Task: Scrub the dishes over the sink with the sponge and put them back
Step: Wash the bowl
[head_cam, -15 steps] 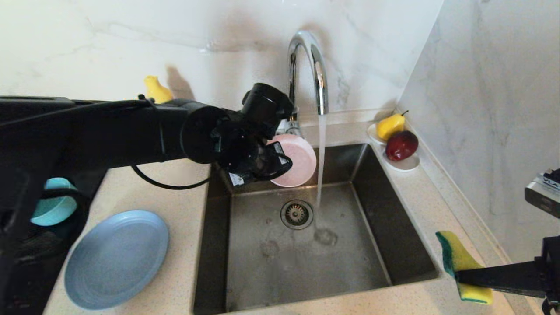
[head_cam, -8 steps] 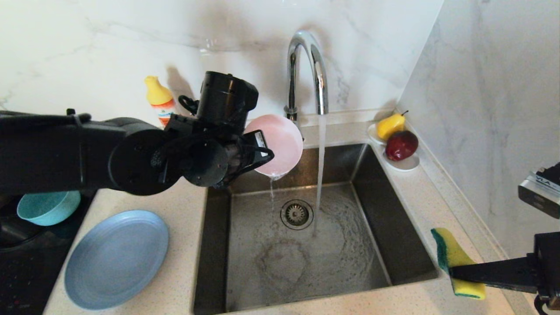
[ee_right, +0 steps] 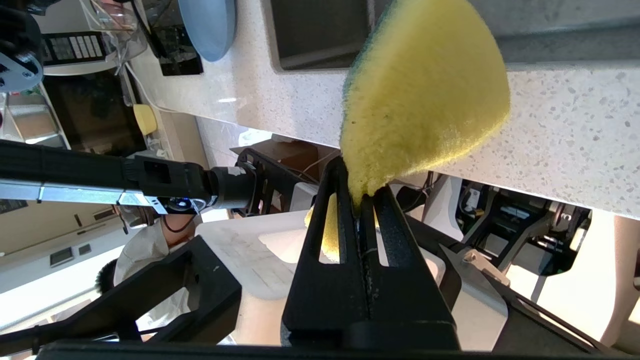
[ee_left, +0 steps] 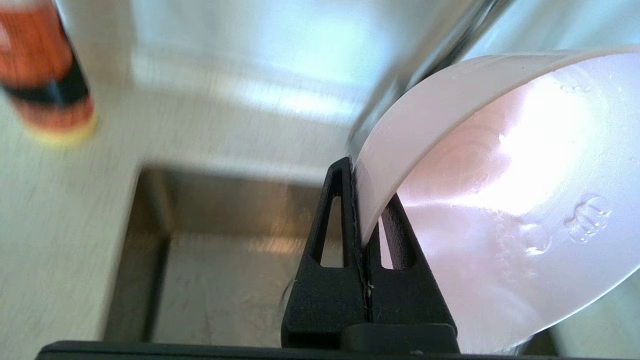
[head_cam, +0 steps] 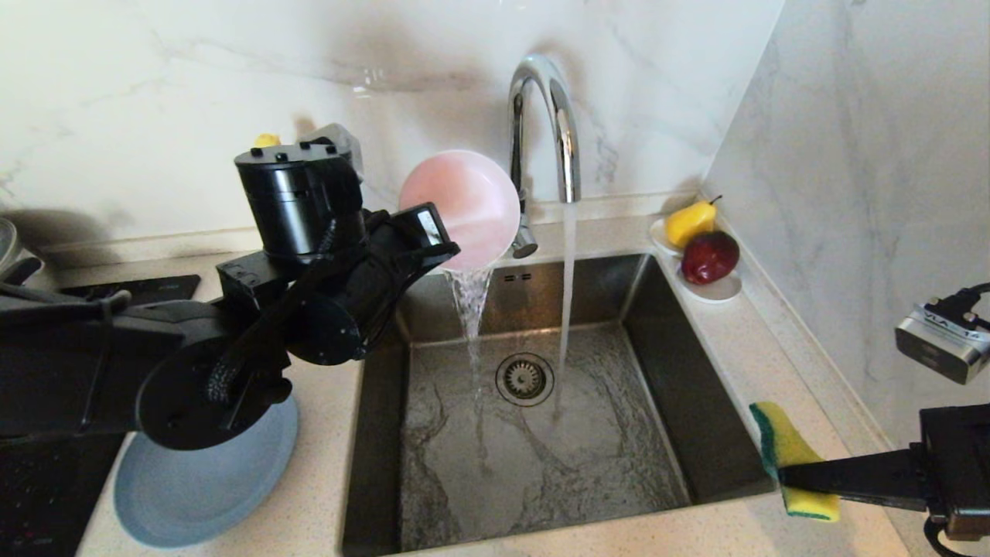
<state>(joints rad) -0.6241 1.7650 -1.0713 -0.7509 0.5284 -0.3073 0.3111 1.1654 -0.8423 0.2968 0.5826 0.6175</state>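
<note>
Pink bowl, one, pours; one blue plate, one sponge.

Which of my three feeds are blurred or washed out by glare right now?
Left wrist view: the orange bottle and counter smear with motion blur, and glare whitens the inside of the pink bowl. Head view: sharp, with light reflections on the tap. Right wrist view: the sponge is crisp; the bright floor below is overexposed.
</note>
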